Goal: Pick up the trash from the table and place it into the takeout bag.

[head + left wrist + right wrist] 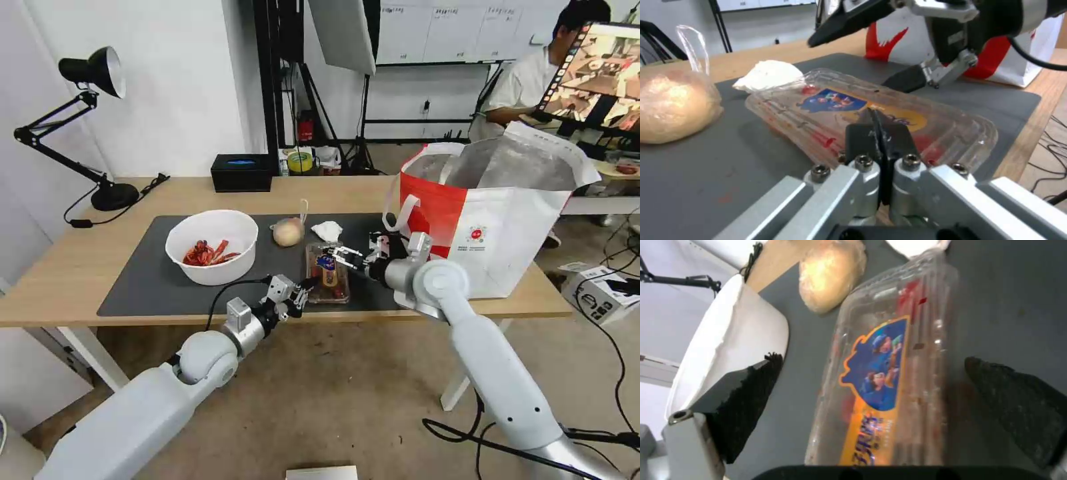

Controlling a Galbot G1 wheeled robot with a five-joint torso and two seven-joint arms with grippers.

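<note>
Head view, tray: I saw the clear tray (328,273) lying on the dark mat (147,273) near the table's (60,267) front edge, its long axis running away from me.
Head view, right gripper: my right gripper (331,255) hung over the tray's far half, coming in from the takeout bag (493,220) side, fingers spread.
Head view, left gripper: my left gripper (307,288) sat just beside the tray's near left edge, low by the mat.
Head view, other trash: the white bowl (212,245) of shells stood well to the left; the bagged lump (289,231) and tissue (327,231) lay just behind the tray.
Left wrist view, jaws: the left gripper's (879,133) black fingers were pressed together with nothing between them, tips close to the tray (871,115), contact unclear.
Left wrist view, right gripper: it (880,50) hovered spread above the tray's far end.
Right wrist view, jaws: released; one pad (746,406) stood on each side of the tray (889,373), across its short width.
Judgement: the right arm was better placed; the tray lay straight below its spread fingers, so a descent and squeeze seemed enough.
</note>
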